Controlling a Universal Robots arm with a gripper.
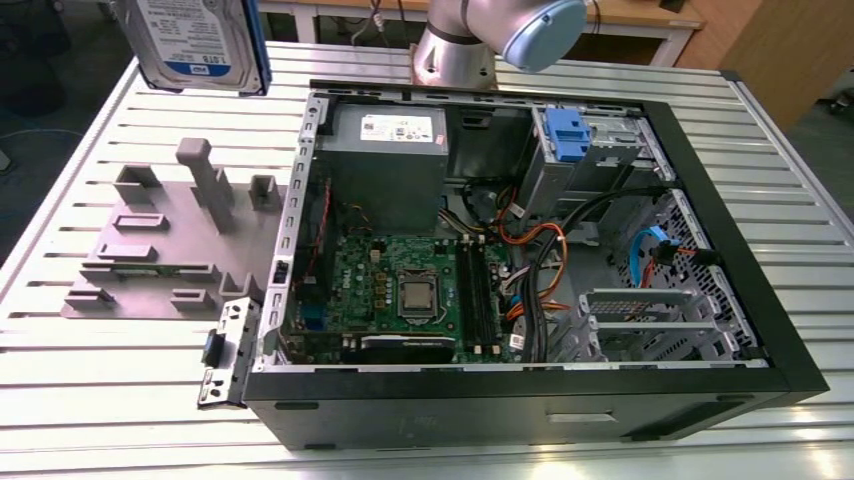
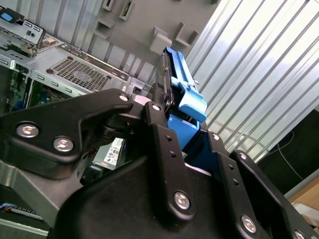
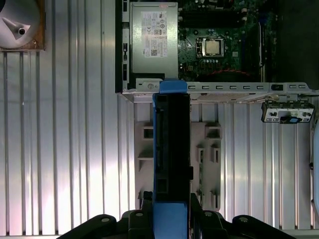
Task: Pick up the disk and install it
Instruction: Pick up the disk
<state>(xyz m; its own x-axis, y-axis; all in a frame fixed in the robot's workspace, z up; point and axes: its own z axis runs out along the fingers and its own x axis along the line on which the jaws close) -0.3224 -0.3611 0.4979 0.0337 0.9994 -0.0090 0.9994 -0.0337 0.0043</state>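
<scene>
The disk (image 1: pixel 194 45), a silver hard drive with a white-and-blue label and blue side rails, hangs high above the table's far corner on the exterior view's left. In both wrist views my gripper (image 3: pixel 171 200) is shut on the disk (image 3: pixel 172 144), which stands edge-on between the black fingers (image 2: pixel 158 130). A blue rail of the disk (image 2: pixel 185 97) juts out past the fingertips of my gripper (image 2: pixel 184 122). Below it lie the grey fixture and the open computer case.
An open computer case (image 1: pixel 787 350) lies on the slatted metal table (image 1: pixel 107 390), with a grey power supply (image 1: pixel 387 140), a motherboard (image 1: pixel 400 290) and a drive bay with a blue latch (image 1: pixel 567 135). A grey moulded fixture (image 1: pixel 160 240) sits beside it. The arm's base (image 1: pixel 454 50) stands behind.
</scene>
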